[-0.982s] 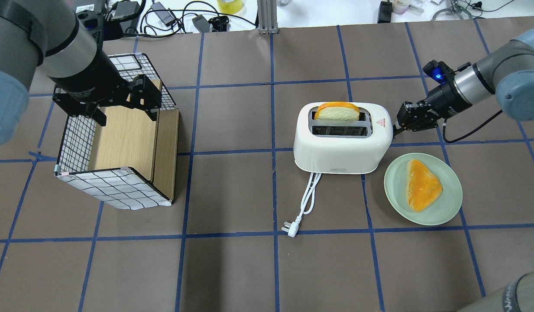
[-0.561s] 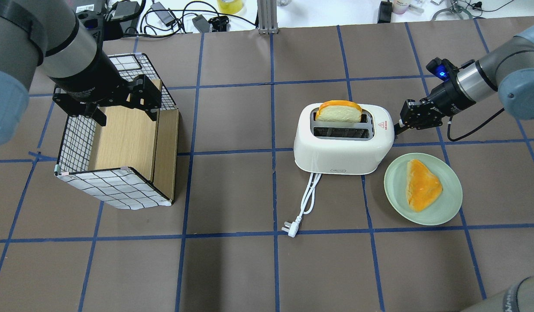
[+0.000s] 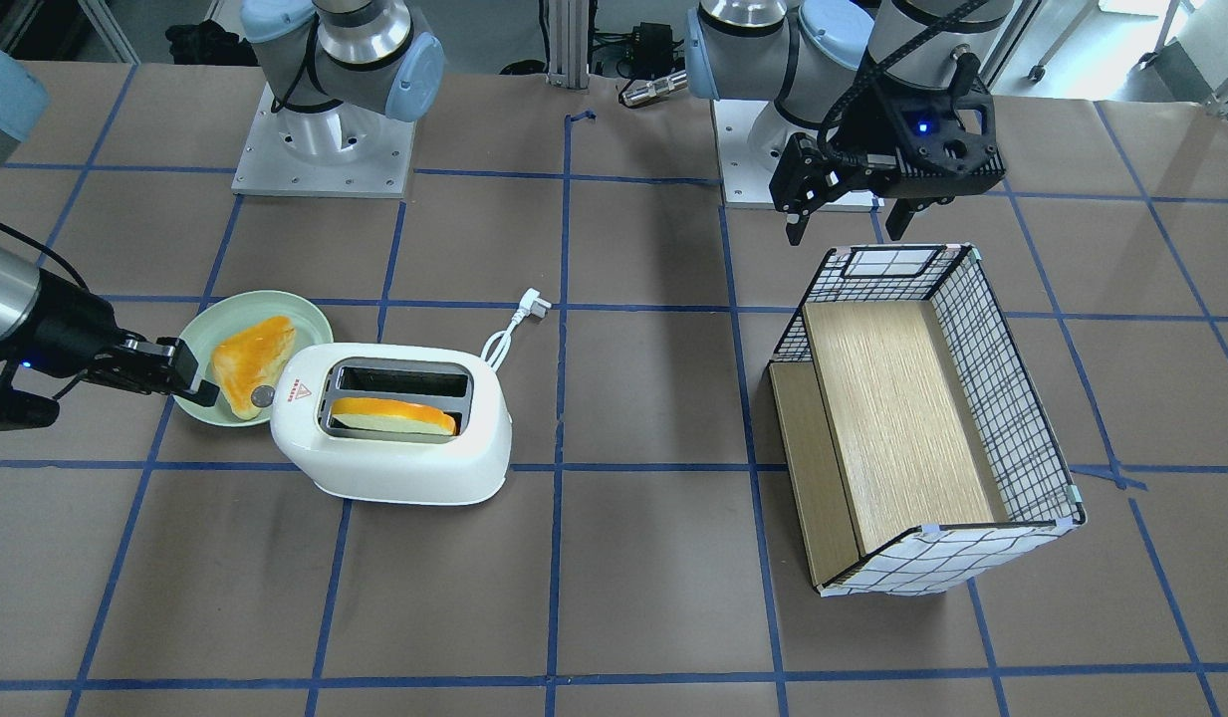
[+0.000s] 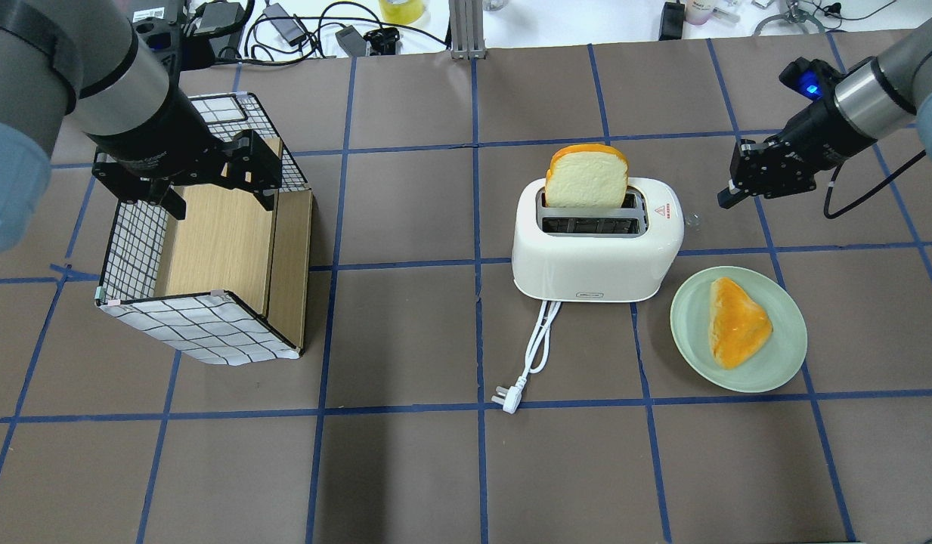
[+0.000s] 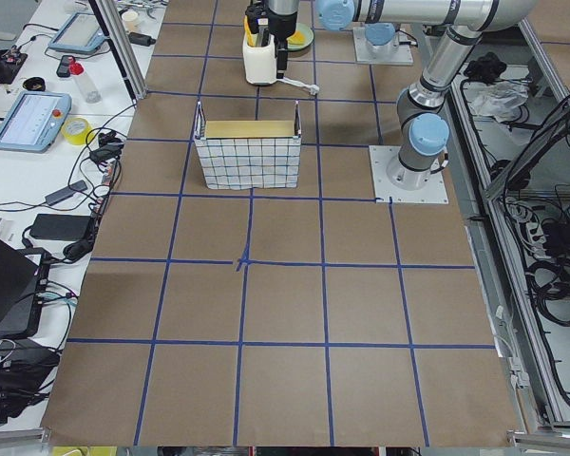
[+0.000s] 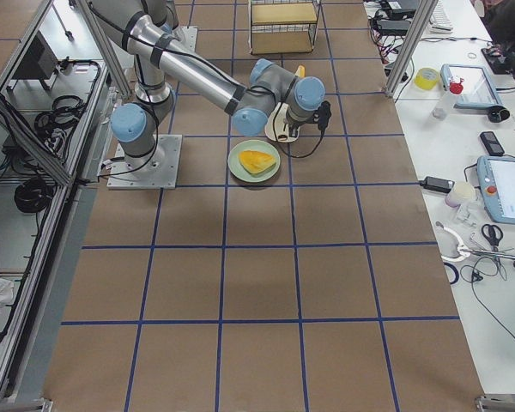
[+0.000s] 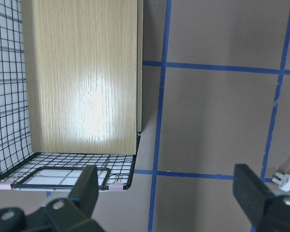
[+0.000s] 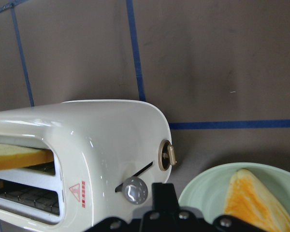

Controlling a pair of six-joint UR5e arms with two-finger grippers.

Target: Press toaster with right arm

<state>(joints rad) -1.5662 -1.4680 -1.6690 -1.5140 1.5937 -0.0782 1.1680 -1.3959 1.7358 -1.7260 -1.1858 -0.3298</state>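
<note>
The white toaster [image 4: 594, 261] stands mid-table, with its red triangle and knob end facing my right gripper. It also shows in the front view [image 3: 404, 473] and in the right wrist view [image 8: 111, 135]. A bread slice [image 4: 586, 177] stands up out of the far slot. My right gripper [image 4: 726, 199] is shut and empty, a short way off that end and touching nothing. The right wrist view shows the grey knob [image 8: 134, 190] and the side lever [image 8: 168, 155] at the top of its slit. My left gripper [image 4: 220, 200] is open and empty above the grid box.
A green plate [image 4: 685, 317] with a second orange-crusted slice [image 4: 738, 321] sits right of the toaster's front. The toaster's white cord and plug [image 4: 507, 398] trail toward the robot. The grid-patterned box [image 4: 201, 325] with wooden boards stands on the left.
My right gripper has drawn back from the toaster's end, to the right and farther away. The bread slice has risen high out of the slot. The left arm has not moved.
</note>
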